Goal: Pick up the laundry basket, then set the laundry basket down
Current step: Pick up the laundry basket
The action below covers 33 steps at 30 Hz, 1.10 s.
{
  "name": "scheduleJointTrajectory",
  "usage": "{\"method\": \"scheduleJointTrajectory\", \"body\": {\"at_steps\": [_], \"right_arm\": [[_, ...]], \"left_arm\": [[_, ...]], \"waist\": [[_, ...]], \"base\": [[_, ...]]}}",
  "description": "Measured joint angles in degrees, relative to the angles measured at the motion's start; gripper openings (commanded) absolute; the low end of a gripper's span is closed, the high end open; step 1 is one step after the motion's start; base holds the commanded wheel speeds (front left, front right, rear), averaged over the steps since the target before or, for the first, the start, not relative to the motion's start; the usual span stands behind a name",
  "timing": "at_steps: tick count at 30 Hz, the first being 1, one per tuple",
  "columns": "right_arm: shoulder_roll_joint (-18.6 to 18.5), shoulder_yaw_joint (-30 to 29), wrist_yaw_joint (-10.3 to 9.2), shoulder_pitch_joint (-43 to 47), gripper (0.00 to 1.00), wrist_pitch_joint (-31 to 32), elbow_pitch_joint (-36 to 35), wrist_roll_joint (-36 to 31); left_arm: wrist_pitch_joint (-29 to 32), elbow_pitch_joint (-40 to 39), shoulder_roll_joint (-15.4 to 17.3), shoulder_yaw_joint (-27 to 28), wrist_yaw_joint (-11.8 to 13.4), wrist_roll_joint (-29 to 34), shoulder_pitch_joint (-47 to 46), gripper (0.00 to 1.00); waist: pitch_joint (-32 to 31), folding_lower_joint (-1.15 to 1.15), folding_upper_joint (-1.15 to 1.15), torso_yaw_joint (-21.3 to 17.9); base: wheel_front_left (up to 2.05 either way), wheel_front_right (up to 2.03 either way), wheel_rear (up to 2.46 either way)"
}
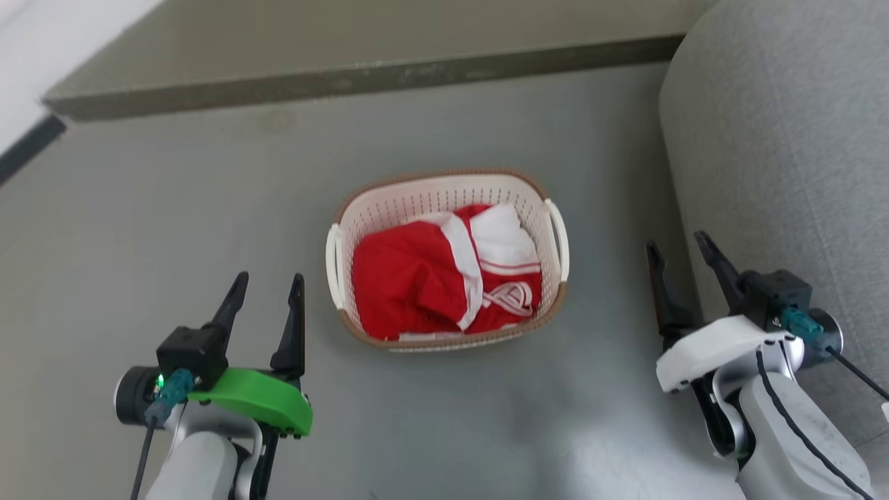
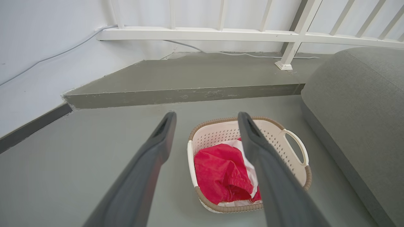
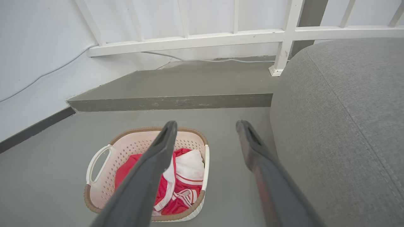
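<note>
Laundry basket point(image 1: 417, 201) standing upright on the grey floor point(image 1: 173, 208), between the two arms, holding crumpled red-and-white clothing point(image 1: 410, 278). Left tool point(image 1: 270, 278), green-collared, is released with fingers spread, near the basket's left handle point(image 1: 334, 267) but apart from it. Right tool point(image 1: 675, 240), white-collared, is likewise released and grasps nothing; it lies between the basket's right handle point(image 1: 560, 239) and a grey upholstered seat point(image 1: 785, 139). A low step point(image 1: 347, 76) runs behind the basket.

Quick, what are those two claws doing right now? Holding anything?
Left gripper: open, holding nothing, apart from the laundry basket.
Right gripper: open, holding nothing.
</note>
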Motion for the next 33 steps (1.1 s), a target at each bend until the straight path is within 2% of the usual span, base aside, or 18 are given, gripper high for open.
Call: {"method": "scheduleJointTrajectory", "body": {"at_steps": [33], "right_arm": [[1.5,0.4,-0.48,-11.7,1.0,-0.1,-0.2,-2.4]], "left_arm": [[0.0,1.8,-1.2,0.9,-3.3,0.0,-12.8,1.0]], "waist": [[21.7,0.01,0.0,0.0]], "base": [[0.0,0.0,0.0]]}}
